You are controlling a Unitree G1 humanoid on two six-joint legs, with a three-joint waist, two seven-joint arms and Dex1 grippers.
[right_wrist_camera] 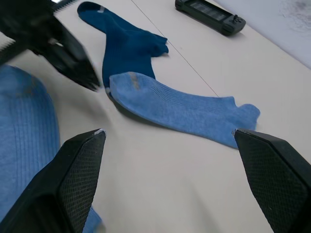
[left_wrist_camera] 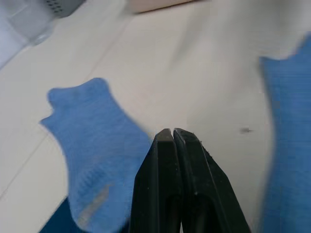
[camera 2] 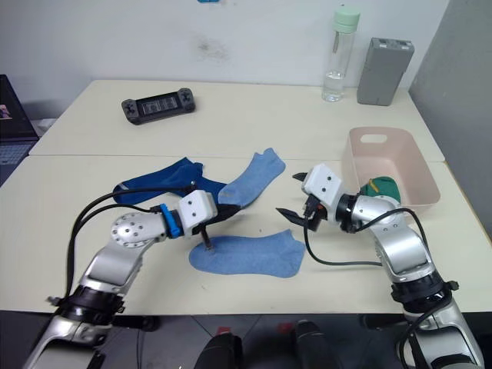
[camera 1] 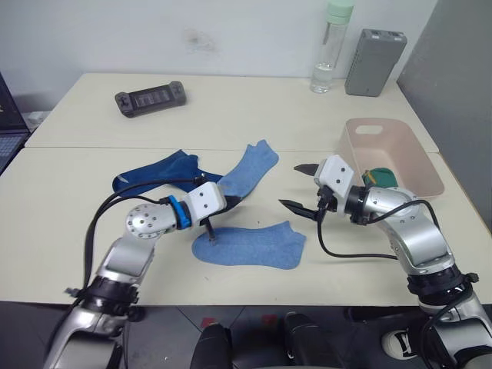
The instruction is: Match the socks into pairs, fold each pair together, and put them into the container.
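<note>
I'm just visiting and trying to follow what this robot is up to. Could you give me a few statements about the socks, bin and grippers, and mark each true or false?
1. Two light blue socks lie apart on the table. True.
2. The pink bin is empty. False: a green sock is inside.
3. The right gripper is open. True.
4. The left gripper is wide open. False: its fingers are shut.
5. The navy socks are in the bin. False: they lie on the table.
</note>
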